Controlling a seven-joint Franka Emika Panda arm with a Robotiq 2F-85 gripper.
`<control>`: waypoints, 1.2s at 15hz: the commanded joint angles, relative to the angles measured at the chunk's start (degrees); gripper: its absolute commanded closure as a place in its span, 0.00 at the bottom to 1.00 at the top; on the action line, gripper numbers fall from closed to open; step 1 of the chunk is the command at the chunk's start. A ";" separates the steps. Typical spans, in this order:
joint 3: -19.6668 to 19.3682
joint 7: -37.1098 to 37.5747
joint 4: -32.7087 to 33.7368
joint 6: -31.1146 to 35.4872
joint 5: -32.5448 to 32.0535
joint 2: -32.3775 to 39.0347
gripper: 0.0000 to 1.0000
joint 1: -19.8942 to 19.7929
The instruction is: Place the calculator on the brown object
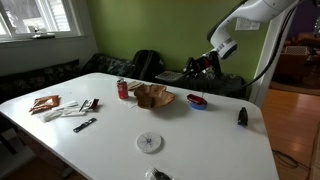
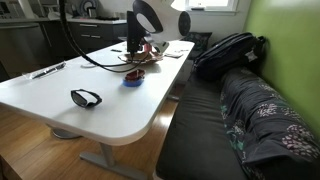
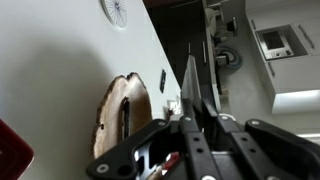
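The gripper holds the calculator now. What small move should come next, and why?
Probably shift the gripper sideways toward the brown wooden object before lowering. In an exterior view it hangs high, off to the side of that object; in the wrist view the calculator, held edge-on, is not yet over it.

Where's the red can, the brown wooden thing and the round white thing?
Red metal can (image 1: pixel 123 89): in an exterior view, its side.
Brown wooden slab (image 1: pixel 153 97): in an exterior view, its top.
Round white disc (image 1: pixel 149 142): in an exterior view, its centre.
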 commanded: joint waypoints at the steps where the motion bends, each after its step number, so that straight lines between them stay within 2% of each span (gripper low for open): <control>1: -0.54 4.65 3.49 5.53 0.83 4.12 0.96 2.52; 6: -0.14 2.55 3.91 15.41 -0.31 5.19 0.96 4.97; 10: 0.63 2.73 4.85 20.24 -1.73 5.74 0.96 7.12; 18: 2.83 3.69 8.14 24.95 -1.64 7.93 0.96 8.61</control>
